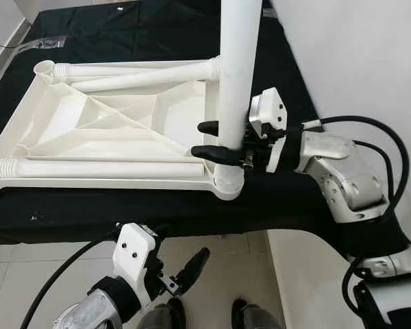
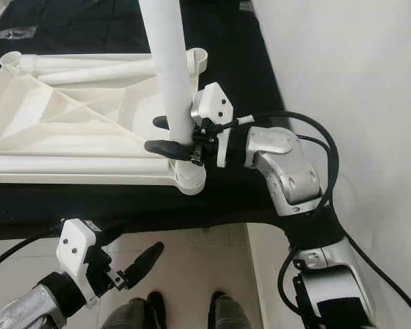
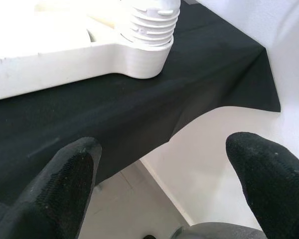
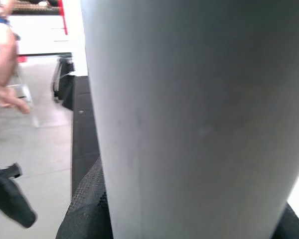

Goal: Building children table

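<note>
A white plastic tabletop point(image 1: 109, 123) lies upside down on a black cloth point(image 1: 123, 205). One white table leg point(image 1: 238, 75) stands upright in the near right corner socket point(image 1: 228, 184). My right gripper point(image 1: 209, 139) is shut on this leg just above the socket; the leg point(image 4: 189, 114) is seen close up in the right wrist view. Two more legs point(image 1: 137, 74) lie across the far side of the tabletop and another leg point(image 1: 103, 168) lies along its near edge. My left gripper point(image 1: 192, 271) hangs open in front of the cloth's front edge, holding nothing, its fingertips point(image 3: 70, 174) facing the socket point(image 3: 147, 40).
A white wall point(image 1: 356, 62) runs close along the right side of the cloth. Tiled floor point(image 1: 212, 253) lies below, with my dark feet point(image 1: 243, 317) on it. A person's bare legs point(image 4: 5, 64) and a chair show far off in the right wrist view.
</note>
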